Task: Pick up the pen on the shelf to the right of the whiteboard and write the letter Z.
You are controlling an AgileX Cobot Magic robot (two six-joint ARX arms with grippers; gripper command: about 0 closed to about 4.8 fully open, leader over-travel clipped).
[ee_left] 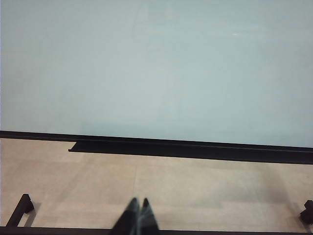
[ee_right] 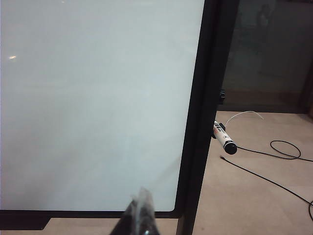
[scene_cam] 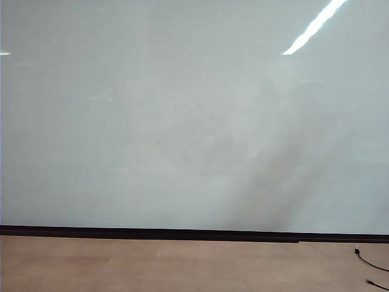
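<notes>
Both end effectors, left (ee_left: pixel 137 215) and right (ee_right: pixel 141 215), sit pressed together, facing the whiteboard (scene_cam: pixel 182 121); its frame partly hides the pen (ee_right: pixel 225 139).

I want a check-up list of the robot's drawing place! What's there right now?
Surface: tan wooden surface, bare apart from the pen and cables.
Job's things: whiteboard blank, no letter Z yet; pen beyond the board's right frame, untouched.
Clutter: nothing seen.
Grippers: left tool shut, low before the board; right tool shut, near the board's right edge, short of the pen.
Cables: thin black cable and a white wire near the pen.
Surroundings: dark wall right of the board.
</notes>
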